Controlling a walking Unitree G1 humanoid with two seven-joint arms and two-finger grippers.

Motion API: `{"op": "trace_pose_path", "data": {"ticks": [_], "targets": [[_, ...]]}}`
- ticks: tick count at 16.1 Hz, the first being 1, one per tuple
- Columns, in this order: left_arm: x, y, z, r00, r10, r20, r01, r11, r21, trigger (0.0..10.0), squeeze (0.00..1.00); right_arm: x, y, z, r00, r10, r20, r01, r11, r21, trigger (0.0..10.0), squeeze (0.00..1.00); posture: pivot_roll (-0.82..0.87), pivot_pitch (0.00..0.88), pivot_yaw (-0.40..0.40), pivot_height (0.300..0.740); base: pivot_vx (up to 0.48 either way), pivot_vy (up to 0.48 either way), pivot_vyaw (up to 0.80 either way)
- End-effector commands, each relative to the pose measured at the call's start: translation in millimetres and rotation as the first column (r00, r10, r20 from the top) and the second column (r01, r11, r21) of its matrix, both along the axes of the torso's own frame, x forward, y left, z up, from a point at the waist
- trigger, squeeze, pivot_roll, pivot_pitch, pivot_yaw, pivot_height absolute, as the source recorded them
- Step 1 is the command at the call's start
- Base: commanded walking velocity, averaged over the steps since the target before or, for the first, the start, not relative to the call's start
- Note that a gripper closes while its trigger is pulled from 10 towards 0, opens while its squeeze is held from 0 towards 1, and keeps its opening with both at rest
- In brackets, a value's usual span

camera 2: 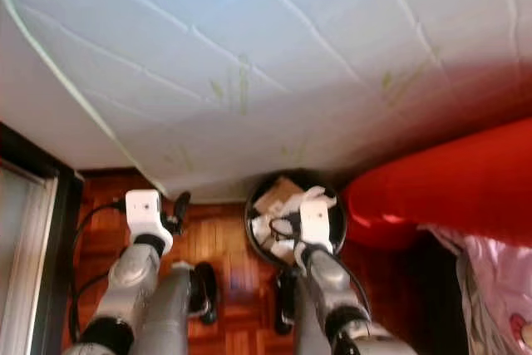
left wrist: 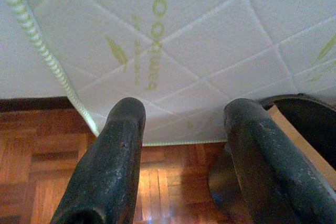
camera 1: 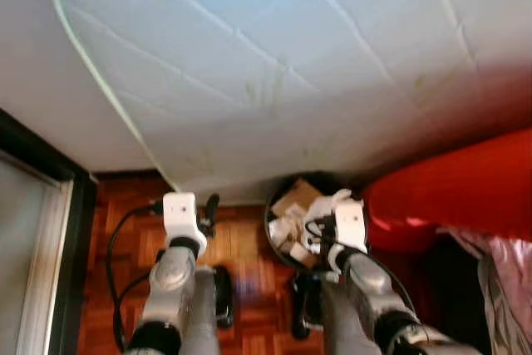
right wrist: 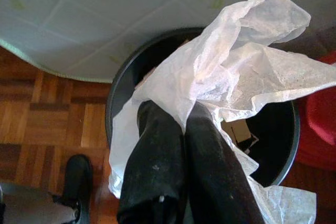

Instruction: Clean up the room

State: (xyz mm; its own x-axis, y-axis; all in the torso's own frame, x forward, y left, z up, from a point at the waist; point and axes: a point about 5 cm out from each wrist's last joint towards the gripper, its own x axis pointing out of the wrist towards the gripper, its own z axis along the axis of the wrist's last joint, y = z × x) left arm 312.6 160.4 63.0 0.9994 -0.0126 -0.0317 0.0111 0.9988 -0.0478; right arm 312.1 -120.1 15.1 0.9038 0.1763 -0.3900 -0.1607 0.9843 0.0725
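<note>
Wood floor (camera 1: 241, 247), mattress (camera 1: 274, 64) behind black bin (right wrist: 278, 145), red cushion (camera 1: 449, 189) beside.

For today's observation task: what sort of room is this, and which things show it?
Probably a bedroom: a white quilted mattress fills the view above a wooden parquet floor, with a round black waste bin beside it.

You can see most of the black bin's rim, though the crumpled white tissue (right wrist: 247, 61) clamped in the right gripper (right wrist: 181, 124) drapes across its mouth, and the mattress (camera 1: 274, 56) is behind its far rim. Beside the bin, the red cushion (camera 1: 453, 193) runs off the picture's right edge, as does the pink cloth (camera 1: 499, 276) below it. The head views are soft, so the scraps inside the bin read only as pale and brown shapes.
</note>
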Motion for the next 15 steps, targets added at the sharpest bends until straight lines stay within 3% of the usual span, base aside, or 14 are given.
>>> {"op": "trace_pose_path", "data": {"ticks": [1,6,13,15], "targets": [[-8.0,-2.0,-9,0.999,-0.003,-0.042,0.002,1.000,-0.019,10.0,0.00,-2.4,-0.1,-4,0.999,-0.013,-0.037,0.013,1.000,-0.009,10.0,0.00,0.10,0.474,-0.063,0.654,0.000,0.000,0.00],[-11.5,-1.2,-5,0.999,-0.001,-0.042,0.000,1.000,-0.028,10.0,0.00,-2.1,4.9,-5,0.997,-0.017,-0.069,0.015,0.999,-0.028,10.0,0.00,0.10,0.487,-0.061,0.635,0.000,0.000,0.00],[-15.9,-1.6,-1,0.999,-0.009,-0.048,0.007,0.999,-0.034,10.0,0.00,5.1,-1.2,0,0.994,-0.065,-0.085,0.059,0.996,-0.073,10.0,0.00,0.11,0.506,-0.056,0.630,0.000,0.000,0.00],[-16.8,-2.6,1,0.999,-0.012,-0.047,0.011,0.999,-0.035,10.0,0.00,7.0,-6.3,0,0.986,-0.124,-0.110,0.116,0.990,-0.076,10.0,0.00,0.12,0.511,-0.054,0.630,0.000,0.000,0.00]]}}
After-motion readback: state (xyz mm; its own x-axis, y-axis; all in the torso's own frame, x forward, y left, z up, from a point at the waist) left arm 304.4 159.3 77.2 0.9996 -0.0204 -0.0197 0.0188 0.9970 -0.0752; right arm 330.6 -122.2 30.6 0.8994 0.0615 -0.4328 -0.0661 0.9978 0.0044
